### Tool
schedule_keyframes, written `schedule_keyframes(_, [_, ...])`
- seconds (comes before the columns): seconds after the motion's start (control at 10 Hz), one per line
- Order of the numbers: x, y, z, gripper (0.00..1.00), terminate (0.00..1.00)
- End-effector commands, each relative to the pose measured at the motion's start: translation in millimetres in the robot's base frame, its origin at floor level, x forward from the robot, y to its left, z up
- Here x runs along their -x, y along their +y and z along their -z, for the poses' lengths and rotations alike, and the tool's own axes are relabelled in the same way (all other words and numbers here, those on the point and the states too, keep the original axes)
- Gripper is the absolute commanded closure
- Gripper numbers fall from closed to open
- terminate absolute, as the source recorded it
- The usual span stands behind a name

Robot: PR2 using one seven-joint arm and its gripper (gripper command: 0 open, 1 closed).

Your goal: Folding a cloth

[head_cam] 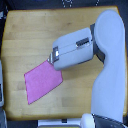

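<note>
Exterior view from above, pink cloth [43, 80] flat on wooden table [30, 30], robot arm [107, 65] reaching over, gripper [50, 60] touching cloth's top corner, cannot tell if pinching.

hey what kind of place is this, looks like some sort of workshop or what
Probably a robot lab bench, seen from above: a bare wooden tabletop, a white robot arm whose gripper meets a pink cloth. Equipment at the edges is too blurred to name.

The cloth [43, 81] looks like thin, matt pink fabric, the desk [30, 35] like smooth pale wood, and the arm [107, 60] like smooth grey-white plastic.
</note>
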Motion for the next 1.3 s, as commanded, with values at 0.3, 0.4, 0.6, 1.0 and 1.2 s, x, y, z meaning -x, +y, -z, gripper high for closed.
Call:
schedule_keyframes(0.3, [6.9, -8.3, 63.7, 0.0, 0.0])
schedule_keyframes(0.4, [10.8, -2.2, 66.6, 0.0, 0.0])
schedule_keyframes(0.6, [9.7, -1.6, 64.0, 0.0, 0.0])
schedule_keyframes(1.0, [9.2, -9.1, 67.9, 1.0, 0.0])
schedule_keyframes(1.2, [10.7, -2.7, 72.9, 1.0, 0.0])
